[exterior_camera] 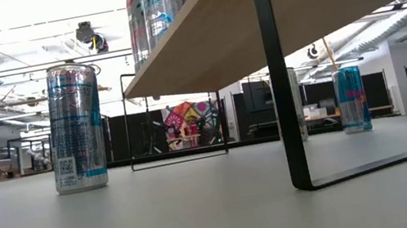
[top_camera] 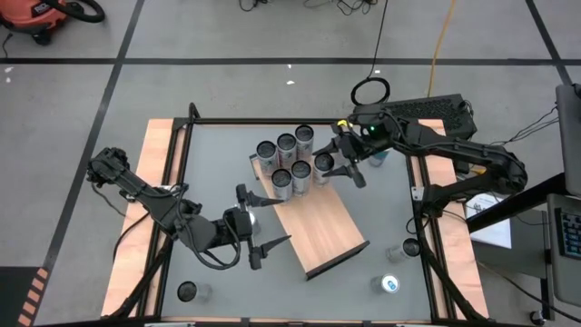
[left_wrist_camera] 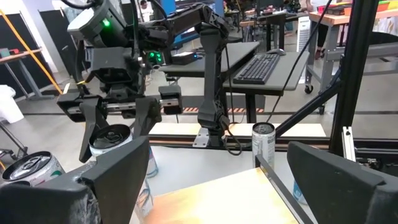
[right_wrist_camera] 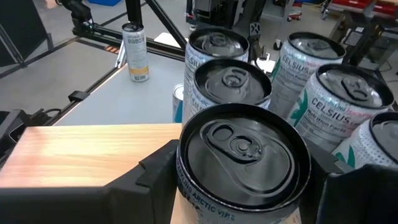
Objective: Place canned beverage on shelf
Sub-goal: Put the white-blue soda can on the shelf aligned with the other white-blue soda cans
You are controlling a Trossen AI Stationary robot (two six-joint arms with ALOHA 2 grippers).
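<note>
Right jaws [top_camera: 343, 170] gripping can [right_wrist_camera: 242, 163] on shelf [top_camera: 320, 238], left jaws [top_camera: 257, 226] open nearby

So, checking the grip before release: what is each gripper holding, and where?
Right gripper clasps a can by its sides near the top; left gripper holds nothing.

Bare shelf [top_camera: 322, 236] board lies free; 6 cans [top_camera: 289, 162], seemingly touching, crowd its far end.
</note>
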